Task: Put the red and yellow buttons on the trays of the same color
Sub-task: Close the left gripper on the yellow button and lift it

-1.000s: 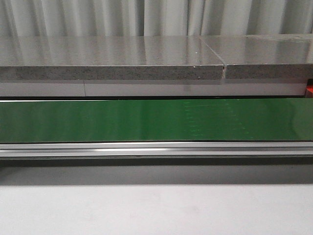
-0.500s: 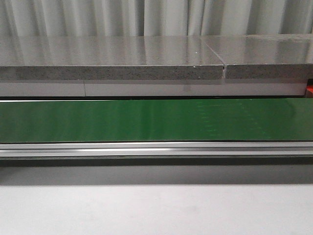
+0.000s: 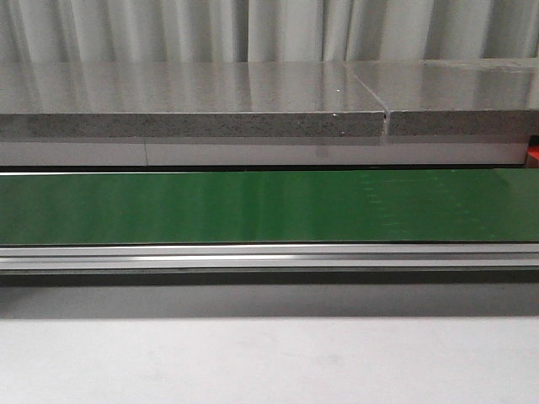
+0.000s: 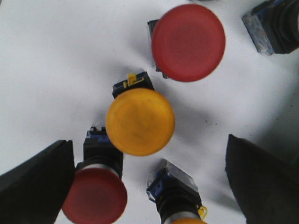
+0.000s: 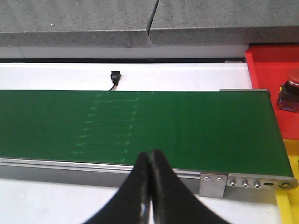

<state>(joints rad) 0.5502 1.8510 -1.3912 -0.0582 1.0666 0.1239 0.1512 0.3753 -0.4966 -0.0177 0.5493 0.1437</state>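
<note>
- Left gripper [image 4: 149, 163]: jaws spread wide, holding nothing, fingers [image 4: 35, 179] at the frame's lower corners.
- Between them, at centre frame, a yellow button [image 4: 140, 121] (cap up) on a white surface [image 4: 51, 60].
- Red buttons lie at upper right [image 4: 188, 42] and lower left [image 4: 95, 196].
- Right gripper [image 5: 150, 163]: fingertips pressed together, empty, over the green belt [image 5: 187, 126].
- At the right edge, a red tray [image 5: 266, 63] holds one red-capped button [image 5: 289, 91].

Pale curtain [image 3: 253, 29] hangs in folds at the back. Below it, a speckled grey slab [image 3: 185, 97], seam right of centre. Green belt [image 3: 253, 206] runs across; white table [image 3: 253, 362] lies in front.
</note>
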